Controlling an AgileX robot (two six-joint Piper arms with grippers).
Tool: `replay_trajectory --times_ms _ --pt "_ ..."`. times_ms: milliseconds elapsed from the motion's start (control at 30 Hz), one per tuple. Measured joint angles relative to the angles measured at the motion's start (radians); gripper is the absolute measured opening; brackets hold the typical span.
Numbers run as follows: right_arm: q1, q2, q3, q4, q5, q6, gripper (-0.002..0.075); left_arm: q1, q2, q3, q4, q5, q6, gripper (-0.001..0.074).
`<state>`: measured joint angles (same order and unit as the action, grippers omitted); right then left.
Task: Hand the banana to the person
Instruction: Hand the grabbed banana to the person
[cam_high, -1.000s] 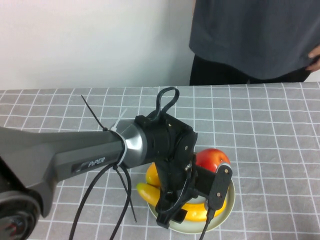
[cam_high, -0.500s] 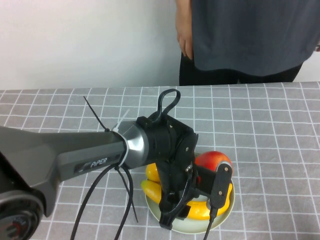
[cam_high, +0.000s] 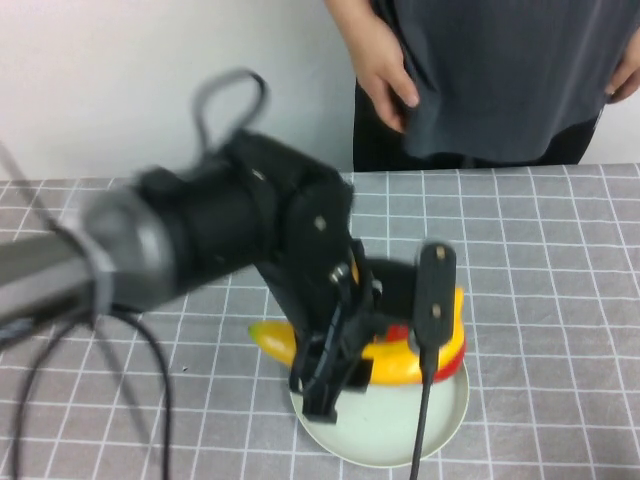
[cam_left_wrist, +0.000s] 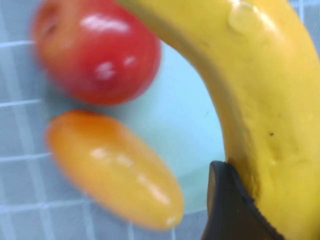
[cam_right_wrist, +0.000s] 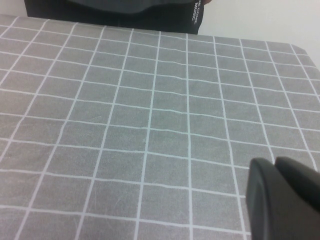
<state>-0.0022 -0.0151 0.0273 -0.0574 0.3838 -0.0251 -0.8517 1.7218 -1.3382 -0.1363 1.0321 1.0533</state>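
My left gripper (cam_high: 376, 345) is shut on the long yellow banana (cam_high: 270, 341) and holds it lifted just above the pale plate (cam_high: 400, 440). In the left wrist view the banana (cam_left_wrist: 265, 100) fills one side, pressed against one dark finger (cam_left_wrist: 227, 207). Below it lie a red apple (cam_left_wrist: 95, 50) and a plump orange oval fruit (cam_left_wrist: 115, 170) on the plate (cam_left_wrist: 187, 125). The person (cam_high: 490, 70) stands at the table's far edge, one bare hand (cam_high: 385, 65) hanging at the shirt. My right gripper (cam_right_wrist: 285, 200) is shut and empty, low over the cloth, out of the high view.
A grey checked tablecloth (cam_high: 560, 260) covers the table. The left arm's bulk and its black cables (cam_high: 130, 360) take up the left half of the high view. The person's black trousers (cam_right_wrist: 115, 10) show at the table's far edge.
My left gripper has risen with the banana off the plate, and the arm has swung up and toward the far side. The person has shifted left and a hand has come into view.
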Motion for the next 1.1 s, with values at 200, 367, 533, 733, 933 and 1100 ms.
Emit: replay_trajectory --times_ms 200,367,533,733,933,1100 --pt "0.0 0.0 0.0 0.0 0.0 0.0 -0.0009 0.0 -0.136 -0.1 0.002 0.07 -0.039 0.0283" --pt "0.0 0.0 0.0 -0.002 0.0 0.0 -0.0009 0.0 -0.15 -0.269 0.05 0.138 -0.041 0.0283" --pt "0.0 0.0 0.0 -0.002 0.0 0.0 -0.0011 0.0 -0.095 -0.443 0.136 0.194 -0.042 0.0283" --pt "0.0 0.0 0.0 -0.002 0.0 0.0 -0.0011 0.0 0.039 -0.632 0.2 0.213 -0.045 0.0283" --pt "0.0 0.0 0.0 -0.002 0.0 0.0 -0.0009 0.0 0.143 -0.671 0.264 0.217 -0.079 0.0283" --pt "0.0 0.0 0.0 -0.002 0.0 0.0 -0.0009 0.0 0.158 -0.671 0.284 0.217 -0.131 0.0283"
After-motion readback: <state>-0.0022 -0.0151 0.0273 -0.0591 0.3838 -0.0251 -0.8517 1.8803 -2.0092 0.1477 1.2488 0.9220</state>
